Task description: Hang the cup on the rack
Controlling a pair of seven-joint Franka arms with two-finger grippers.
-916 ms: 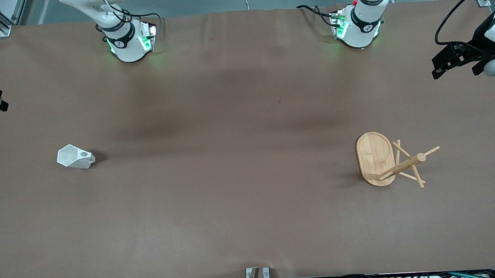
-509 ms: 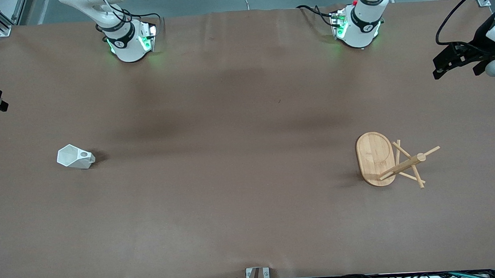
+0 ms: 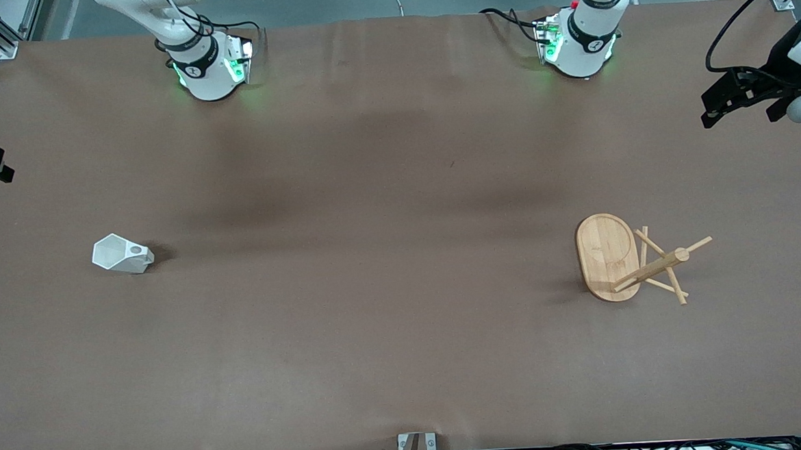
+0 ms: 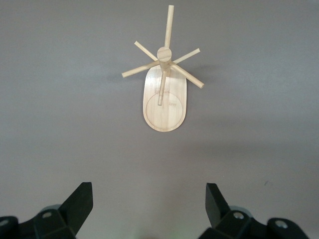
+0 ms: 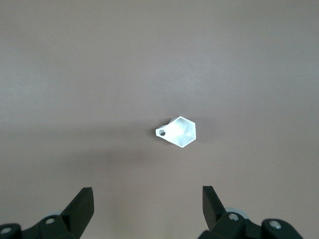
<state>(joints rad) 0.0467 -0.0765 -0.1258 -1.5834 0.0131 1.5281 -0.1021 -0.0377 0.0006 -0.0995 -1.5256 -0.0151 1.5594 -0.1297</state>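
From wrist views I see both spread, empty: left gripper [image 4: 147, 204] over rack [image 4: 164, 102], right gripper [image 5: 147, 205] over cup [image 5: 179, 132].

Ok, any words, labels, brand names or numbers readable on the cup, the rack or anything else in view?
None can be read.
Cup: plain white, no print.
Rack: a faint mark on the base, too blurred to read.
Arm bases: a small round emblem, too small to read.

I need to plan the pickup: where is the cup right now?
In the front view the cup stands on the brown table toward the right arm's end, well apart from the rack.
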